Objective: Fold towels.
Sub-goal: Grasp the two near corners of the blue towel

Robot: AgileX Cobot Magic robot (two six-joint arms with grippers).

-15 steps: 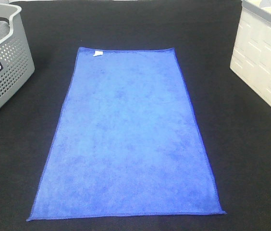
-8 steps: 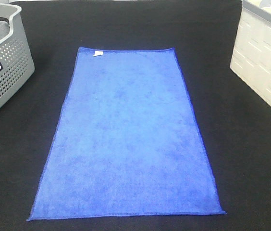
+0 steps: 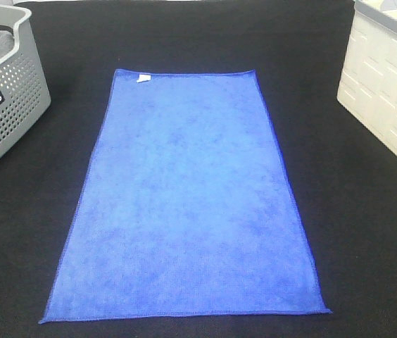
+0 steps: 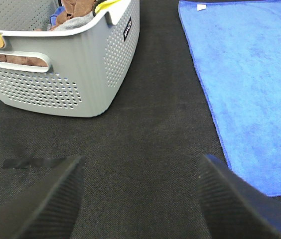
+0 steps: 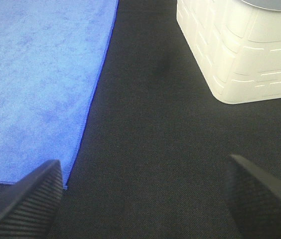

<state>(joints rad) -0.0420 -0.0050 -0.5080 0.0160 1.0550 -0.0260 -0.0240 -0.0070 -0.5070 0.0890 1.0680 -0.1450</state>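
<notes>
A blue towel [image 3: 188, 197] lies spread flat on the black table cover, long side running away from me, with a small white tag [image 3: 142, 78] at its far left corner. It also shows in the left wrist view [image 4: 250, 84] and in the right wrist view [image 5: 36, 84]. My left gripper [image 4: 140, 199] is open and empty, above the black cover between the grey basket and the towel's left edge. My right gripper [image 5: 143, 199] is open and empty, above the black cover just right of the towel's near right corner. Neither gripper shows in the exterior high view.
A grey perforated laundry basket [image 3: 5, 105] holding more cloths stands at the far left; it also shows in the left wrist view [image 4: 66, 69]. A white box [image 3: 388, 91] stands at the far right and shows in the right wrist view [image 5: 245, 50]. Black cover [image 3: 367, 232] surrounds the towel.
</notes>
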